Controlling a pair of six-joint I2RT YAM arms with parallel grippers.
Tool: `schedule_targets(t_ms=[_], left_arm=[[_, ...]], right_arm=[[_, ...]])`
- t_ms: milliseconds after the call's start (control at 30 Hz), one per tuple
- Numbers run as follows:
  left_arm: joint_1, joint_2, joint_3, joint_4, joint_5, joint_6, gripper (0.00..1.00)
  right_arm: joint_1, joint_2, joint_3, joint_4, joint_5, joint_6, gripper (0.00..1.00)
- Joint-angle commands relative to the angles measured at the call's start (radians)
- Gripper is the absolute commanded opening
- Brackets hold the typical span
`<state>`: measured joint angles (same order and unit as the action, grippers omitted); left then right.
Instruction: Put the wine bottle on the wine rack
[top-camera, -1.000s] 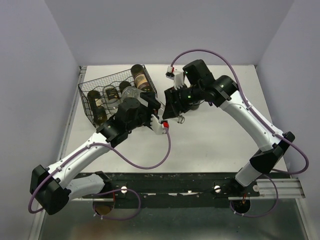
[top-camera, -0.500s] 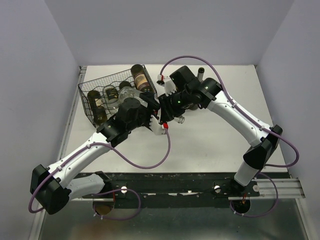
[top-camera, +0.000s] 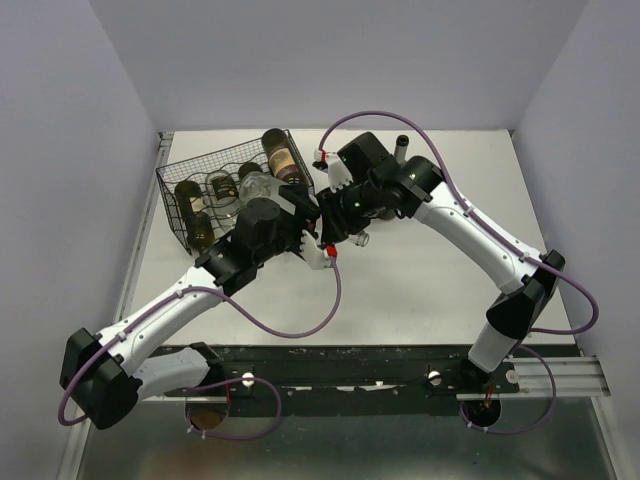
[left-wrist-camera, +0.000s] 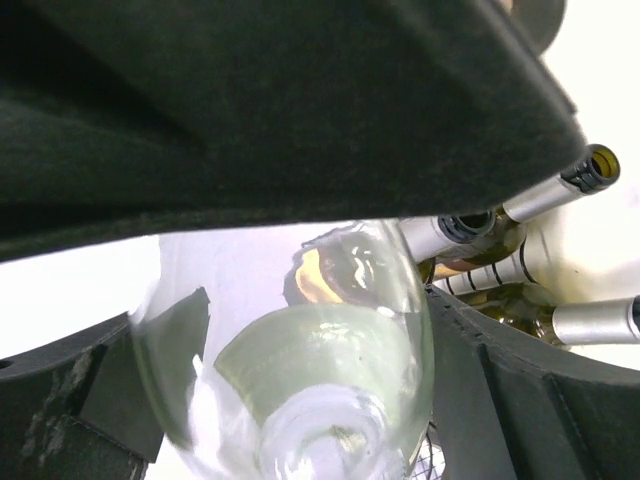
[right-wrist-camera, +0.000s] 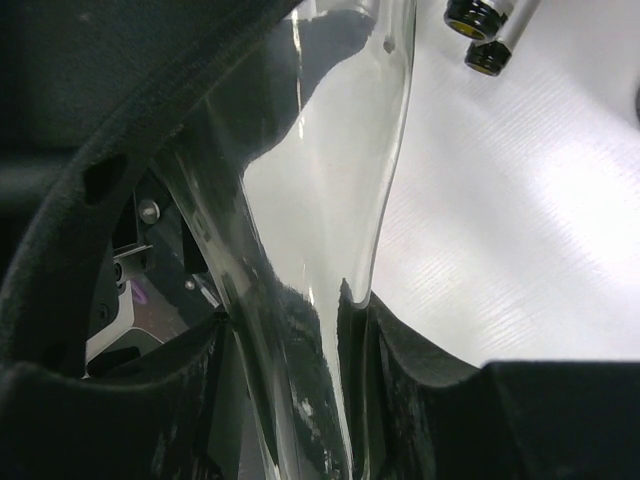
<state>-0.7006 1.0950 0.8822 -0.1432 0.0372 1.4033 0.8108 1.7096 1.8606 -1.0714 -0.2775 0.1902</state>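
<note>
Clear glass sits between the two arms: the wine bottle (top-camera: 260, 186) lies slanted, its thick end at the right side of the black wine rack (top-camera: 172, 205) beside the dark bottles (top-camera: 283, 158) lying there, its neck pointing out over the white table (top-camera: 430, 290). The right gripper (right-wrist-camera: 295, 400) has its fingers pinched on the neck. The left gripper (left-wrist-camera: 300, 420) has its fingers wide on either side of the body, and I cannot tell whether they press it, nor whether the bottle rests in a cradle.
</note>
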Motion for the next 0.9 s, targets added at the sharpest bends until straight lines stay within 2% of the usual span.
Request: schedule_targets(t_ms=[0,233,333,600,667,767,867], left_arm=[[-0.007,-0.079,-0.020,0.255,-0.030,0.062,0.99],[-0.007,-0.161,-0.103,0.179,0.016,0.115,0.99],[-0.007,-0.193,-0.118,0.111,0.013,0.146,0.99],[-0.007,-0.285,-0.175,0.093,-0.029,0.099,0.99],[-0.007,-0.322,-0.186,0.100,-0.028,0.030,0.99],[-0.008,-0.371,-0.183,0.132,-0.072,-0.166,0.99],[-0.007,-0.415,-0.146,0.175,-0.189,-0.520,0.99]], right_arm=[[0.010,0.001,0.041,0.010,0.217,0.021,0.01],[0.010,-0.028,0.075,0.057,0.362,0.071,0.01],[0.011,-0.039,0.083,0.085,0.388,0.080,0.01],[0.010,-0.044,0.088,0.165,0.394,0.084,0.01],[0.010,-0.048,0.078,0.208,0.368,0.086,0.01],[0.010,-0.042,0.074,0.270,0.321,0.097,0.01],[0.011,-0.024,0.069,0.329,0.284,0.132,0.01]])
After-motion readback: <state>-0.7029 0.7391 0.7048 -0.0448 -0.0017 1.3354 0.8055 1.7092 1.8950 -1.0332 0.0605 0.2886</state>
